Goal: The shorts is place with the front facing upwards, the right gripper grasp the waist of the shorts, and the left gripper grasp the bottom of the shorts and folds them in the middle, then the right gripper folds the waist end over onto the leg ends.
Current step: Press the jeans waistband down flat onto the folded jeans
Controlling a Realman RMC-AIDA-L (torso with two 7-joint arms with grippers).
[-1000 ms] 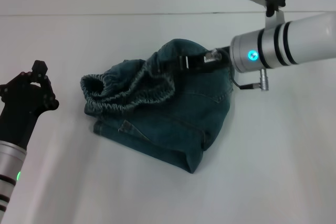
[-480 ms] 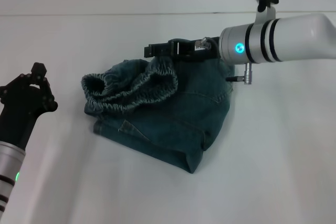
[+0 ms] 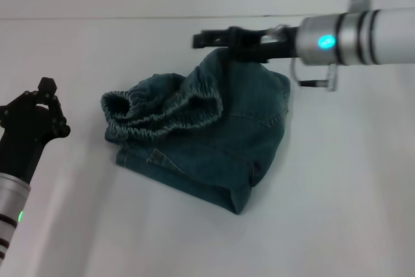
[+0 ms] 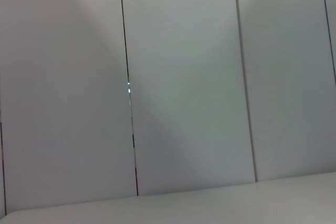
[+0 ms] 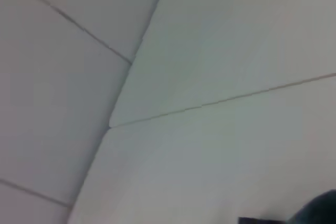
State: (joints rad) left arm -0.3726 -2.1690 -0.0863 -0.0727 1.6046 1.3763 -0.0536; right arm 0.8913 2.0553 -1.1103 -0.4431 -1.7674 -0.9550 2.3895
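At frame centre, the shorts [image 3: 201, 137] lie folded in a bundle on the white table [image 3: 337, 212], the waist of the shorts [image 3: 162, 111] bunched at upper left. Above them at upper right, the right gripper [image 3: 207, 39] holds nothing; finger spacing cannot be told. The left gripper [image 3: 40, 98] rests at left edge, its fingers shut.

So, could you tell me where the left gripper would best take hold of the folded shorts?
Probably the ruffled waistband: it bunches up proud of the shorts and faces the left gripper. Come in from the robot's left, low, pinching across the raised ruffle.
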